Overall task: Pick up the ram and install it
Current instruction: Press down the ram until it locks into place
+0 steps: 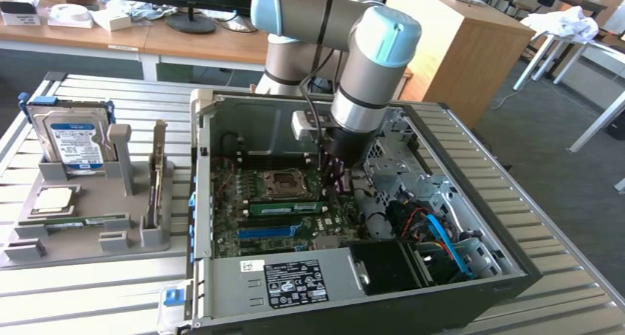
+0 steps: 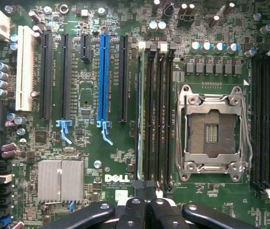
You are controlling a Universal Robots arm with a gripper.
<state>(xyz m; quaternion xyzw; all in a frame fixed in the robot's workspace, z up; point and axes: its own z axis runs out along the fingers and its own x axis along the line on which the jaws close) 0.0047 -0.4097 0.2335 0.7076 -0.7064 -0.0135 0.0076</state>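
Fingers (image 2: 135, 212) of the gripper (image 2: 147, 200) are pressed together, with no gap between the tips. They sit right at one end of the ram (image 2: 139, 119); whether they touch it cannot be told.

In the exterior view the gripper (image 1: 334, 185) reaches down into the open computer case (image 1: 469, 152), which lies on its side on a slatted metal table (image 1: 98, 291). Inside the case are the motherboard (image 1: 230, 196), the empty processor socket (image 1: 285, 181), a labelled power supply (image 1: 293, 280) and a bundle of blue cables (image 1: 440, 236). The ram (image 1: 285, 207) stands on edge in a memory slot just beside the socket, between it and the blue expansion slot (image 1: 266, 231).

To the exterior view's left, a grey holder tray (image 1: 58, 251) carries a hard drive (image 1: 73, 141) standing upright, a square processor (image 1: 54, 197) lying flat, a second memory stick (image 1: 73, 220) standing on edge, and a thin card (image 1: 156, 174) standing on edge.

From outside, the ram is a long, narrow green board. The wrist view sees it edge-on as a thin pale line beside the black slots, next to the socket (image 2: 212, 131).
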